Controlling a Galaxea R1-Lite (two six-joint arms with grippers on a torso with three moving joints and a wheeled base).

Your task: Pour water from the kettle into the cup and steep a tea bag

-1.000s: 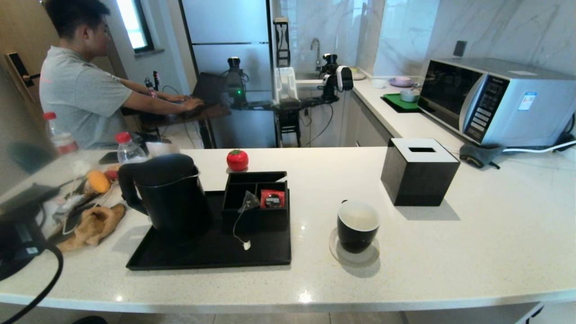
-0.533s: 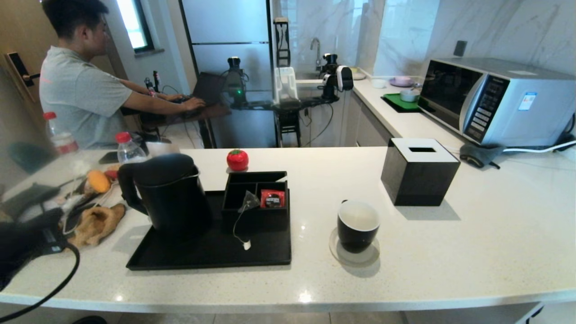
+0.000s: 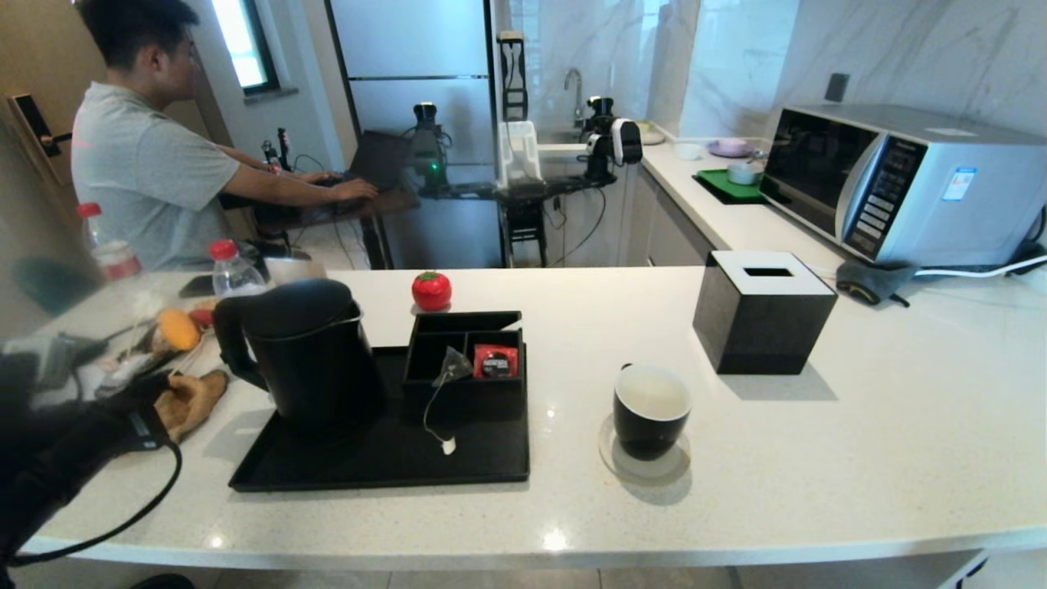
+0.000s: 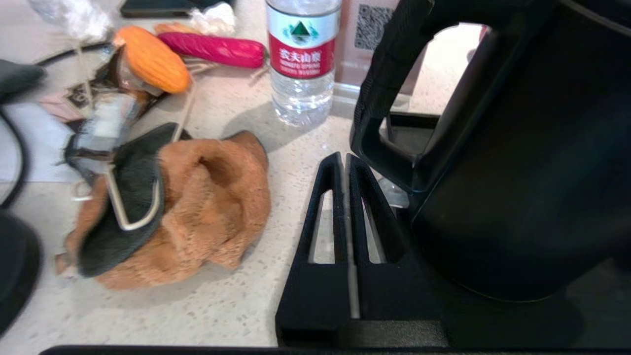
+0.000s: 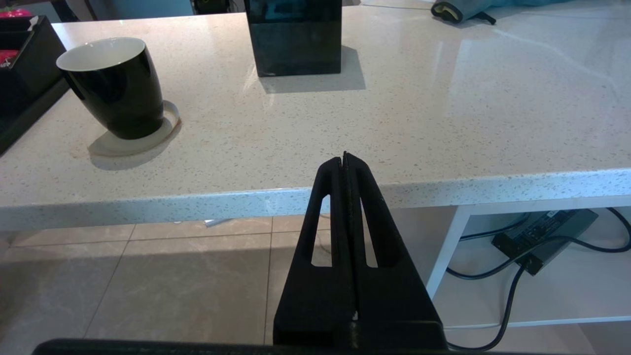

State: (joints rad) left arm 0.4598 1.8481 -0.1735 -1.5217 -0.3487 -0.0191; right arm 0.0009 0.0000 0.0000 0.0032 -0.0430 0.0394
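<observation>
The matte black kettle point(image 3: 315, 352) stands on the left of a black tray point(image 3: 384, 466), its loop handle point(image 4: 389, 98) facing left. My left gripper point(image 4: 343, 159) is shut and empty, its tips just short of the handle's lower end; its arm point(image 3: 74, 450) enters from the lower left. The tea bag point(image 3: 451, 366) leans in a black organiser point(image 3: 466, 397), with its string hanging to a white tag point(image 3: 448, 446). The black cup point(image 3: 650, 409) point(image 5: 113, 84) sits on a coaster right of the tray. My right gripper point(image 5: 345, 157) is shut, empty, parked in front of the counter's front edge.
A red sachet point(image 3: 496, 361) lies in the organiser. A black tissue box point(image 3: 762, 315) stands behind the cup. A water bottle point(image 4: 303, 59), brown cloth point(image 4: 197, 197) and clutter lie left of the kettle. A red tomato-shaped item point(image 3: 431, 290), microwave point(image 3: 900, 180) and seated person point(image 3: 147, 164) are behind.
My left arm has moved down and to the right from the lower left corner toward the kettle's handle. Kettle, cup and tea bag have not moved.
</observation>
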